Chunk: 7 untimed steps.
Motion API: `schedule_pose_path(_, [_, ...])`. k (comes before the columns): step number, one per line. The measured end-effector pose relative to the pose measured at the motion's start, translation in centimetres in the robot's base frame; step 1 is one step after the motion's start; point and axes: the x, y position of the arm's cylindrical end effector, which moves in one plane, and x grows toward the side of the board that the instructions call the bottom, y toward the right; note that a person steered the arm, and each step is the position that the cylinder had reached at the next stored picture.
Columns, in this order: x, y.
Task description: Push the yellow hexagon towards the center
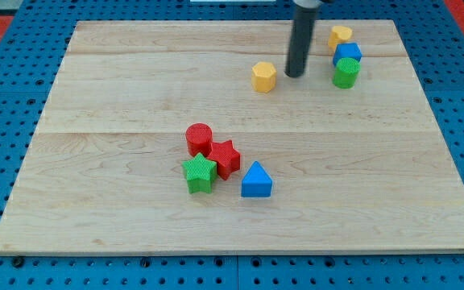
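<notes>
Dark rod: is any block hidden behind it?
None shows: the blocks on either side of the rod stand clear of it. My tip stands right of the yellow hexagon, apart. The strip directly behind is covered.

The yellow hexagon (264,77) is seen lying flat on the wooden board, in the upper half, somewhat toward the view's right of centre, apart from other blocks.

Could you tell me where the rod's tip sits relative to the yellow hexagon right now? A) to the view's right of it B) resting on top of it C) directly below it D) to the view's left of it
A: my tip stands just to the view's right of the yellow hexagon, with a small gap between them.
</notes>
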Motion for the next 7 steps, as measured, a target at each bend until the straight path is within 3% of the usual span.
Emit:
schedule_pose_path(1, [0.3, -4.2])
schedule_pose_path(2, [3.5, -10.3])
schedule_pose_path(3, [4.9, -10.7])
schedule_pose_path(4, [4.1, -10.7])
schedule_pose_path(5, [-0.3, -9.6])
schedule_pose_path(6, [0.5, 0.2])
schedule_pose_path(7, [5.9, -1.8])
